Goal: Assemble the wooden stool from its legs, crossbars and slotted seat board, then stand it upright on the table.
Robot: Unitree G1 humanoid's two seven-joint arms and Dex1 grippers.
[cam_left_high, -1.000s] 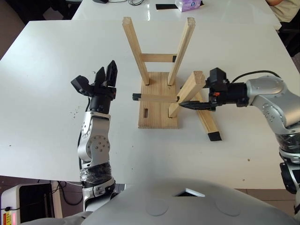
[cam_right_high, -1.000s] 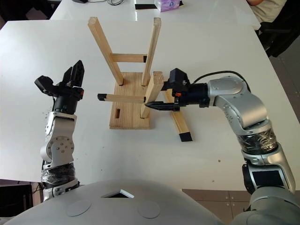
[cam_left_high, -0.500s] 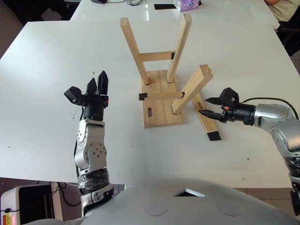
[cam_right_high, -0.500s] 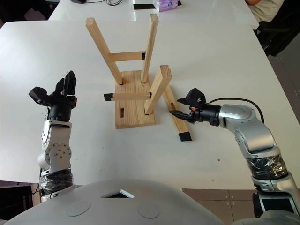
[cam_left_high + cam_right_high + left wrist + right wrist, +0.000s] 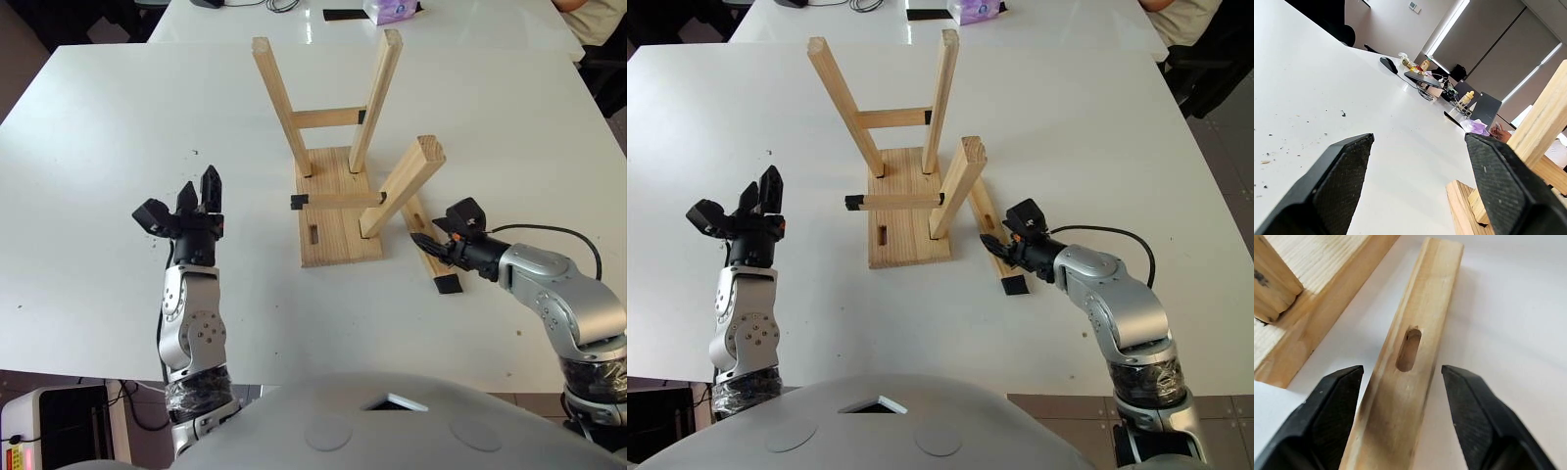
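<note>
The slotted seat board (image 5: 338,233) lies flat on the white table. Two legs (image 5: 279,103) rise from it, joined by a crossbar (image 5: 328,119). A third leg (image 5: 400,188) leans in its slot, and a second crossbar (image 5: 338,200) sticks out from it to the left. A loose leg (image 5: 1409,350) with a slot lies on the table right of the board. My right gripper (image 5: 426,243) is open and straddles that leg, one of its fingers (image 5: 1334,416) on each side. My left gripper (image 5: 196,196) is open and holds nothing, raised left of the board.
Small wood crumbs (image 5: 157,235) dot the table beside the left arm. A second table behind holds a tissue box (image 5: 397,10) and cables. Wide bare tabletop spreads to the left and far right of the stool parts.
My right gripper let go of the leaning leg, drew back and dropped to the loose leg on the table. My left arm pulled back to the left and lower.
</note>
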